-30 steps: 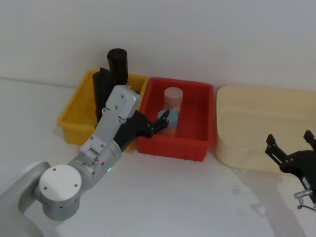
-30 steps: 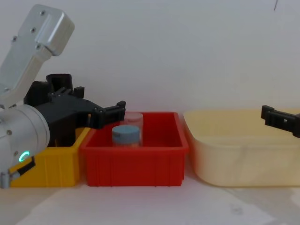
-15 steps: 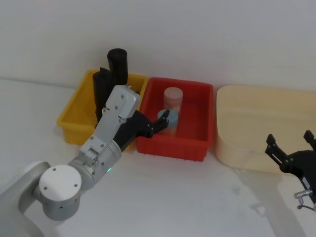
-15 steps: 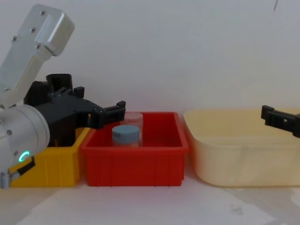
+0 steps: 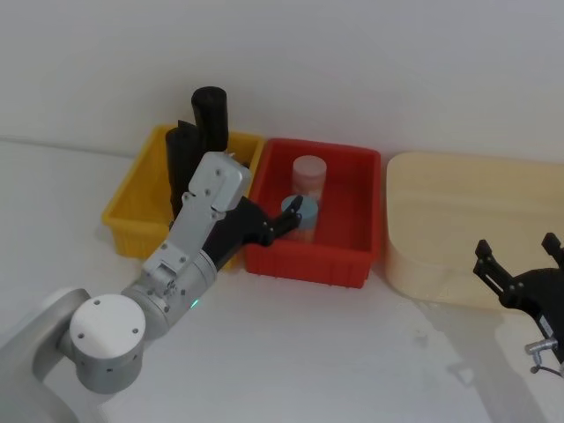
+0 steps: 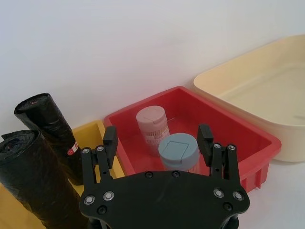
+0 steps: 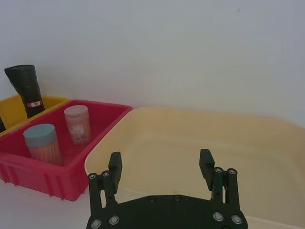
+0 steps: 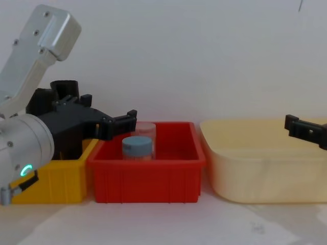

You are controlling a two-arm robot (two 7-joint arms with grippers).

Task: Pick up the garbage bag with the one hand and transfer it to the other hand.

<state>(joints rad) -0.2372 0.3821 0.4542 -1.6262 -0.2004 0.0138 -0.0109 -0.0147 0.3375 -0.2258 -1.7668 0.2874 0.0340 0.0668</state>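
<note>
In the yellow bin [image 5: 123, 216], garbage bag [image 6: 28, 176] upright, left hand [image 6: 157, 135] spread beside it, right hand [image 7: 160, 163] spread.

Crinkled matt garbage bag [image 6: 33, 183] (plastic film); glossy red bin [image 8: 148, 181].

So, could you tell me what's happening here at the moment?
The left gripper is open, held over the red bin, beside the yellow bin where the garbage bag stands untouched next to a taller labelled roll. The right gripper hangs open by the cream tub. Nothing is picked up yet.
</note>
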